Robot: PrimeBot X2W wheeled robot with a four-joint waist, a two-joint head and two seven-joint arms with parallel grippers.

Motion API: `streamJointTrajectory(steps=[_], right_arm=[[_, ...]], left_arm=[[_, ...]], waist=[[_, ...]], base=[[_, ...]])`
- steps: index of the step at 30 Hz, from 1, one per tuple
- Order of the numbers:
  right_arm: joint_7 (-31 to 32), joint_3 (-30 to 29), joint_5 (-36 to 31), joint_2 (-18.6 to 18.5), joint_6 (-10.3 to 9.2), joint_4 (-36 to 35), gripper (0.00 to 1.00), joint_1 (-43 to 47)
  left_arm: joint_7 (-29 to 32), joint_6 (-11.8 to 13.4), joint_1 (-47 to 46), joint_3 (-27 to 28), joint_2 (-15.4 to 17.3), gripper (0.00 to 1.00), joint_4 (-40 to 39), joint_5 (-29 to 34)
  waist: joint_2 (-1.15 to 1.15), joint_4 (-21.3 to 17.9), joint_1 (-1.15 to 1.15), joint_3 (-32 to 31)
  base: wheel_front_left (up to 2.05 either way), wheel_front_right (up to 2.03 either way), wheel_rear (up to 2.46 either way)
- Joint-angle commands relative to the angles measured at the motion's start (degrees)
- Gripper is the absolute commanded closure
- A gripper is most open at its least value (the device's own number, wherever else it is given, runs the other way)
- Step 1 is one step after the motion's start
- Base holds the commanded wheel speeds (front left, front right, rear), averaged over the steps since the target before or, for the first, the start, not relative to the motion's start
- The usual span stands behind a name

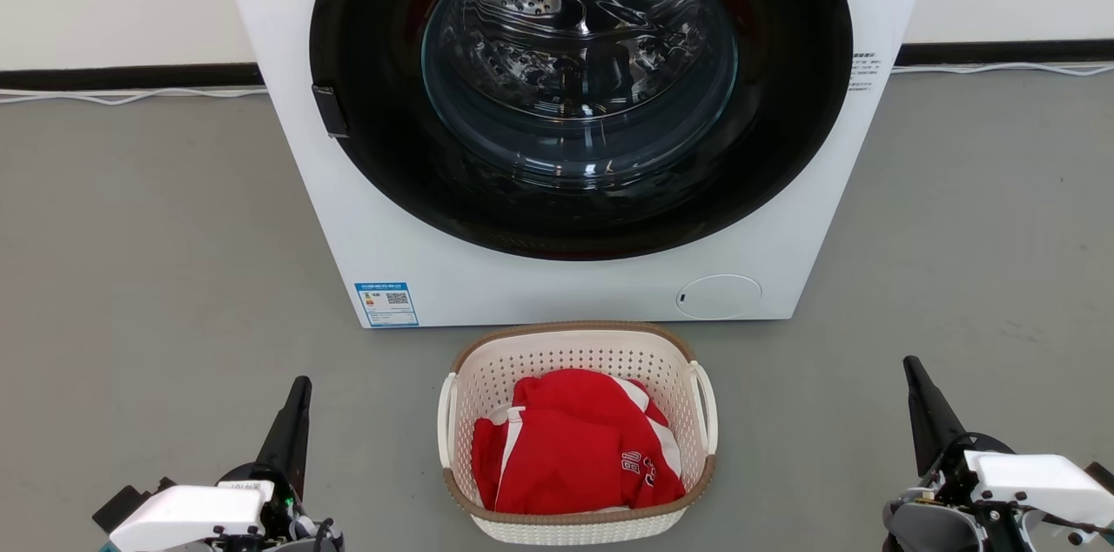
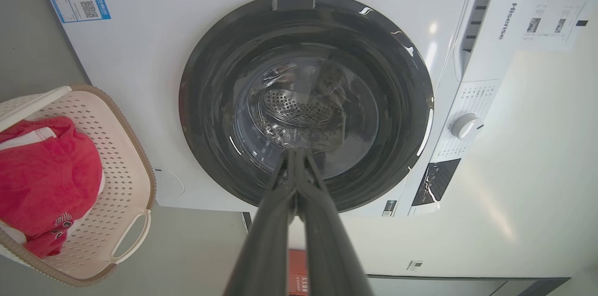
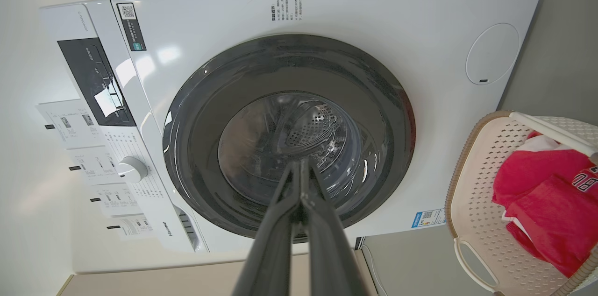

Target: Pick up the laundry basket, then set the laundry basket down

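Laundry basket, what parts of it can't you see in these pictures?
- Head view: the laundry basket's bottom is hidden under the red garment.
- Left wrist view: its far part is cut off by the left edge.
- Right wrist view: the right edge cuts it off.
- Head view: folds hide most of the garment's white lettering.

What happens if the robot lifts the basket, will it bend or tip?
The laundry basket is probably stiff: its holed plastic walls stand up alone. It is probably light, holding only red clothing. Lifted by one side handle, it would likely tilt.
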Motion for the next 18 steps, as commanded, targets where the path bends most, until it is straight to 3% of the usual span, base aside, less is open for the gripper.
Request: streamJointTrajectory(steps=[1,18], right_arm=[[0.46,1.01,0.36,-0.22,0.41,-1.7,1.0,-2.4],[0.45,1.02,0.36,-0.22,0.41,-1.7,1.0,-2.4]], left_arm=[[0.37,-0.42,-3.22,1.75,0.58,1.0,-1.73,-0.26],[0.37,-0.42,-3.22,1.74,0.58,1.0,-1.74,-0.26]], waist=[[0.0,0.0,0.0,0.0],[0.0,0.0,0.0,0.0]], base=[[0.0,0.0,0.0],[0.0,0.0,0.0]])
